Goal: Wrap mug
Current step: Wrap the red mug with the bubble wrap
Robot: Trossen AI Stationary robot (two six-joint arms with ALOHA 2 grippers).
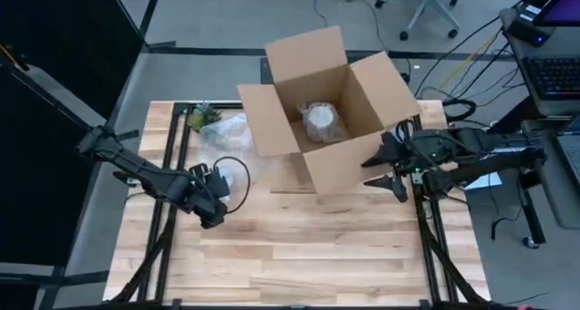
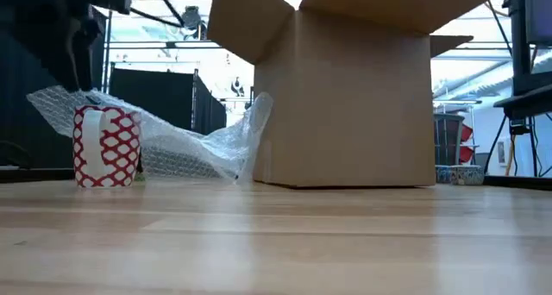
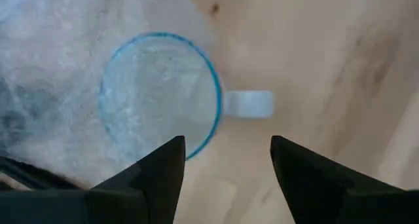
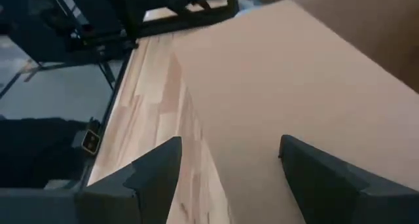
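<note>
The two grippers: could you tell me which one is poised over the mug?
The left gripper, open above the red-and-white mug by the bubble wrap; the right gripper faces the cardboard box.

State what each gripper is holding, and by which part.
Nothing is held. The left gripper hangs open above the mug; the right gripper is open beside the cardboard box.

matt cardboard box (image 1: 331, 111), glossy bubble wrap (image 2: 185, 144), wooden table (image 1: 308, 256).
</note>
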